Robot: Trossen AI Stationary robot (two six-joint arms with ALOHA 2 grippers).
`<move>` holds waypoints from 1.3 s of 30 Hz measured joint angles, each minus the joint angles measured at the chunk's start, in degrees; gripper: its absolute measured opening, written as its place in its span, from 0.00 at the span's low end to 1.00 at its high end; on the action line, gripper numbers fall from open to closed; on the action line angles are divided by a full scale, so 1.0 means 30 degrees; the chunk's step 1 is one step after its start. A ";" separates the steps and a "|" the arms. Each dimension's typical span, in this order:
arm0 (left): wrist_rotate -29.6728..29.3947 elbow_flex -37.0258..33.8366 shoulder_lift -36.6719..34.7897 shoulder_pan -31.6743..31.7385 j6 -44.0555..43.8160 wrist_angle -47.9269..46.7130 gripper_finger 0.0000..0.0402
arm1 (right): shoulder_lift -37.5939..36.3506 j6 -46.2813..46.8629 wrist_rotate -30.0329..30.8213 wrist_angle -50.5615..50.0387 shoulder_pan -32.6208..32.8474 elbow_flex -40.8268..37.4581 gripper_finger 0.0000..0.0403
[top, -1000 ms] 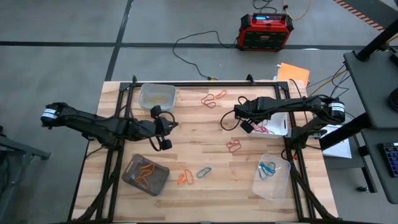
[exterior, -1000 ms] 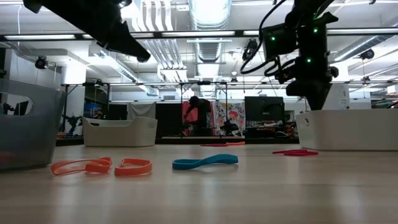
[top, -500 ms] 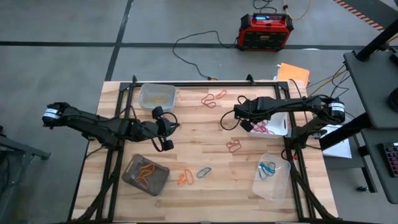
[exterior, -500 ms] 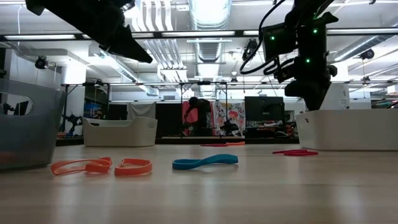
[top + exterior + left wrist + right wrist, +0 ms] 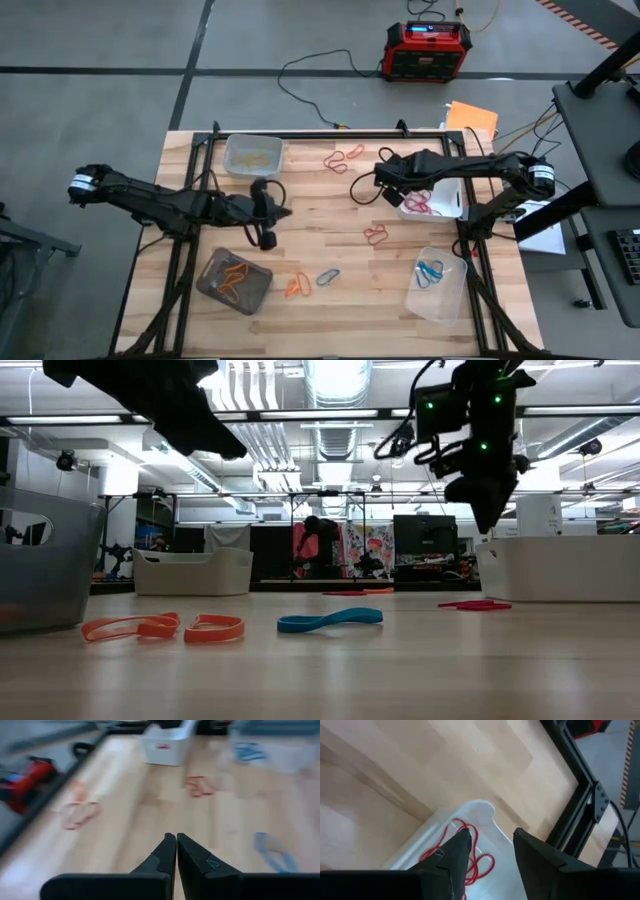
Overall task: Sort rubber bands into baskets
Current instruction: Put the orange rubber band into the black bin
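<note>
My right gripper (image 5: pixel 392 196) (image 5: pixel 492 840) hangs open over the left rim of the white basket (image 5: pixel 443 207) (image 5: pixel 485 815). Red rubber bands (image 5: pixel 472 855) lie in that basket. The gripper touches nothing and shows high at the right in the low view (image 5: pixel 488 518). My left gripper (image 5: pixel 283 213) (image 5: pixel 176 845) is shut and empty, above the table's left middle. Loose rubber bands lie flat on the wood: a red one (image 5: pixel 376 235), pink ones (image 5: pixel 344 159), an orange one (image 5: pixel 297 287) and a blue one (image 5: pixel 328 276).
A clear basket with yellow bands (image 5: pixel 252 153) stands at the far left. A grey-brown basket with orange bands (image 5: pixel 234 280) is at the near left, and a clear basket with blue bands (image 5: pixel 437 283) at the near right. A red-and-black box (image 5: pixel 427 50) sits on the floor beyond the table.
My right gripper has opened over the white basket, risen a little and shifted slightly toward the table's left. My left gripper has rolled a little about its wrist while shifting slightly toward the table's near side.
</note>
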 joint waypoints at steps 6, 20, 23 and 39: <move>0.2310 0.0015 0.0666 -0.0518 -0.1574 0.0406 0.00 | -0.0189 -0.1303 -0.0002 0.0507 0.0389 0.0761 0.35; 0.7185 0.3548 0.5705 -0.1932 -0.1166 -0.4686 0.00 | -0.4750 -0.3532 -0.0132 0.5591 0.1732 -0.0781 0.37; 0.7405 0.4810 0.6892 -0.2137 -0.1860 -0.6602 0.00 | -0.5434 -0.3656 -0.0226 0.6032 0.1838 -0.1182 0.37; 0.9999 0.8043 1.1135 -0.2176 -0.2875 -0.9387 0.04 | -0.5712 -0.4382 -0.0228 0.6392 0.1837 -0.1575 0.37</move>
